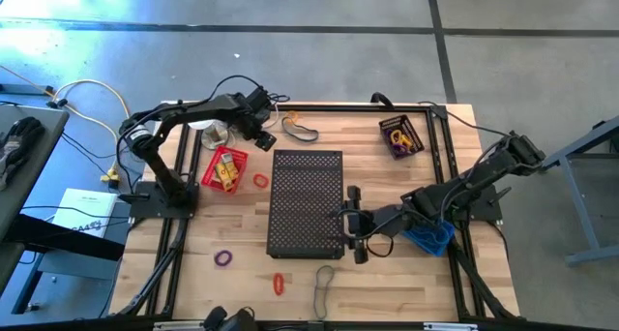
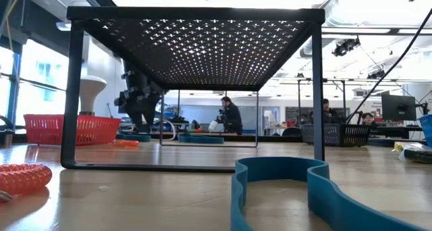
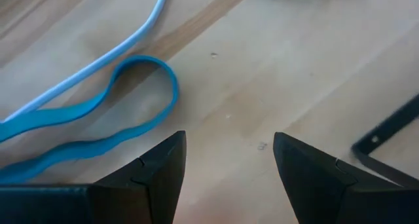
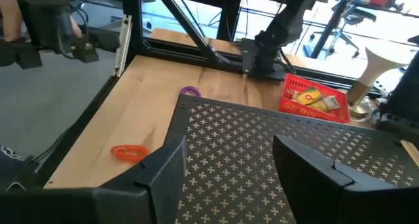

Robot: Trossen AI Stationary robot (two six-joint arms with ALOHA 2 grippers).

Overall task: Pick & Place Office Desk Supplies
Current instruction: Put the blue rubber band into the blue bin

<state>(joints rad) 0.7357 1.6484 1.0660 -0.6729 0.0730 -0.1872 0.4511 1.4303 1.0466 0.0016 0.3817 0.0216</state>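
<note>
Loops lie on the near part of the wooden desk (image 1: 387,166): a red loop (image 1: 279,284), a grey band (image 1: 324,279) beside it, and a purple loop (image 1: 223,258) farther left. Mid-desk stands a black perforated riser (image 1: 307,201). The right tool (image 1: 352,225) hovers at its right edge, fingers spread, empty. Farther back, a red basket (image 1: 223,168) holds yellow pieces. At the far edge, the left tool (image 3: 228,165) is open above bare wood, beside a blue band (image 3: 98,135).

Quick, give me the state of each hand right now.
Left hand: open, holding nothing, over the wood beside a blue band.
Right hand: open, holding nothing, above the black perforated shelf.
</note>
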